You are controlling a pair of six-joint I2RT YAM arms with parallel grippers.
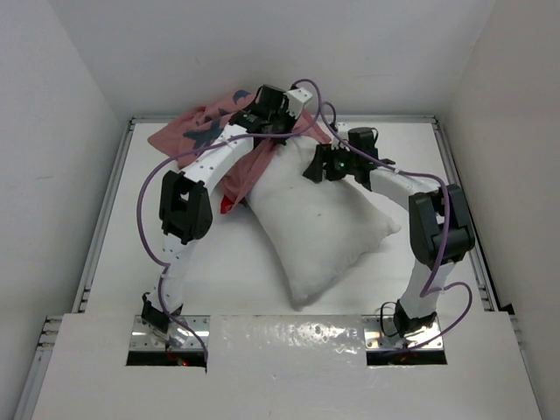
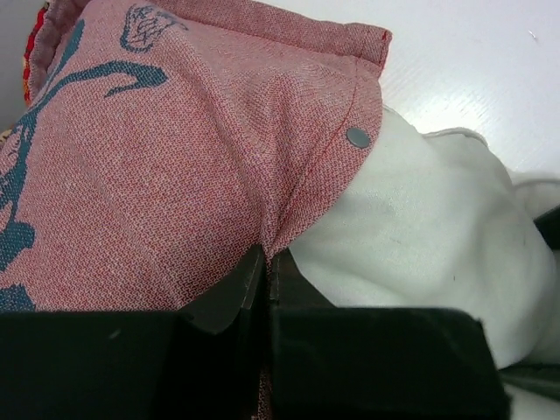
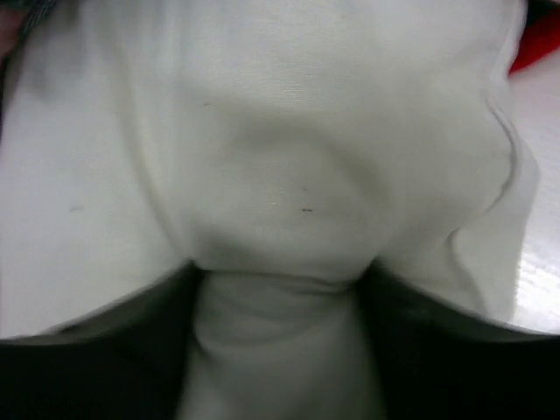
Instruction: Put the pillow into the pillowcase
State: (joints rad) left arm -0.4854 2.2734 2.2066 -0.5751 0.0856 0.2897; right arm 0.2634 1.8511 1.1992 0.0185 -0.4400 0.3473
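At the pillow's (image 1: 325, 229) far left corner, the left gripper (image 2: 265, 262) has its jaws pinched flat on a fold of the pillowcase (image 2: 175, 157). Only that wrist view shows the round metal snap (image 2: 357, 136) on the hem draped over the pillow. At the pillow's far right, the right gripper (image 3: 276, 297) squeezes a wad of white pillow cloth between fairly wide jaws, a grip the overhead view hides beneath the arm.

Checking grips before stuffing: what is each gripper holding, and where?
Left gripper: the pillowcase, a fold by its open hem. Right gripper: the pillow, a bunch at its far end.
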